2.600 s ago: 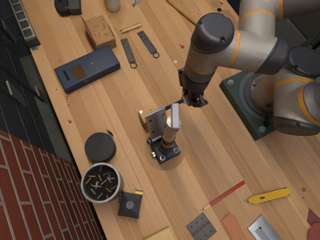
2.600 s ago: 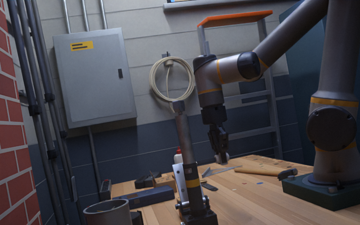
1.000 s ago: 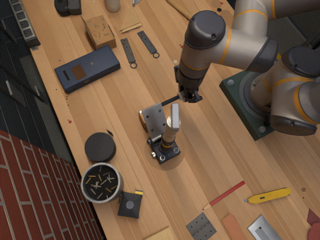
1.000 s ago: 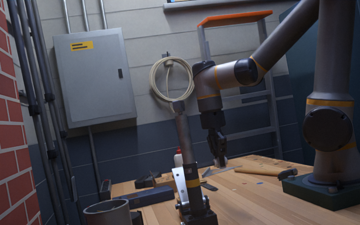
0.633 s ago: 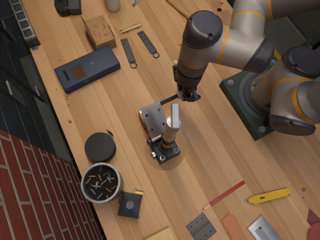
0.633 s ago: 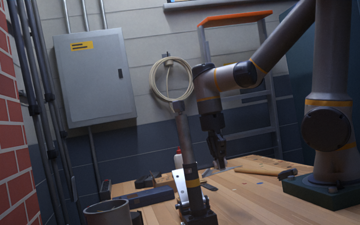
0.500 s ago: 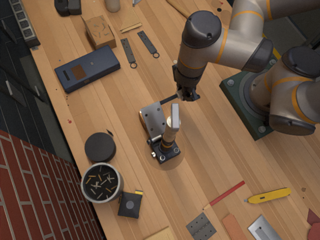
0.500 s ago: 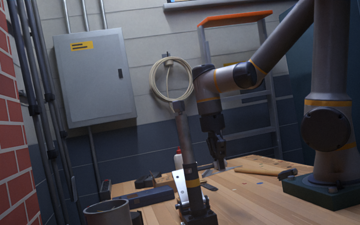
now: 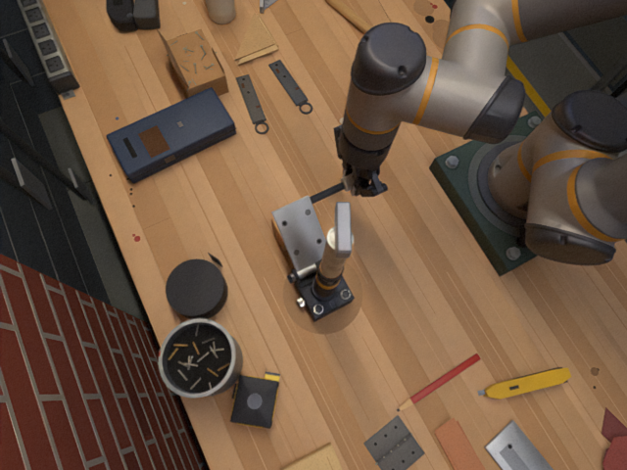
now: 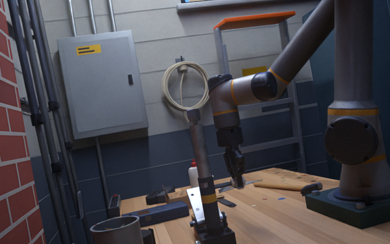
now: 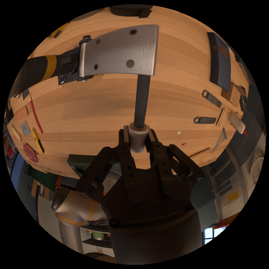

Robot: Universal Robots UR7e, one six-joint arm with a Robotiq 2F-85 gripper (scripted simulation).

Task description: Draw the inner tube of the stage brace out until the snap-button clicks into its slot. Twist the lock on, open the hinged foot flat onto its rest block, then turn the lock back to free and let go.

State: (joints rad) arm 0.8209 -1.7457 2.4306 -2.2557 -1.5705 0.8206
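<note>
The hinged foot plate (image 9: pixel 299 231) slopes away from the stage brace's black base (image 9: pixel 324 297), with a dark handle rod (image 9: pixel 326 193) running off its far edge. My gripper (image 11: pixel 138 136) has its fingers on either side of the white knob (image 11: pixel 137 139) at the rod's end and grips it. The brace stands upright with its inner tube (image 10: pixel 199 151) drawn out. A yellow-banded lock collar (image 10: pixel 207 195) sits on the outer tube. A tan rest block shows under the plate's edge (image 9: pixel 276 235). In the wrist camera the plate (image 11: pixel 120 52) lies beyond the knob.
Behind the bench are a wall with a grey cabinet (image 10: pixel 100 83), a coiled cable (image 10: pixel 184 86) and a ladder. A navy case (image 9: pixel 171 133), a black puck (image 9: pixel 196 287) and a can of screws (image 9: pixel 198 358) lie left of the brace. The arm's base (image 9: pixel 486 202) stands right.
</note>
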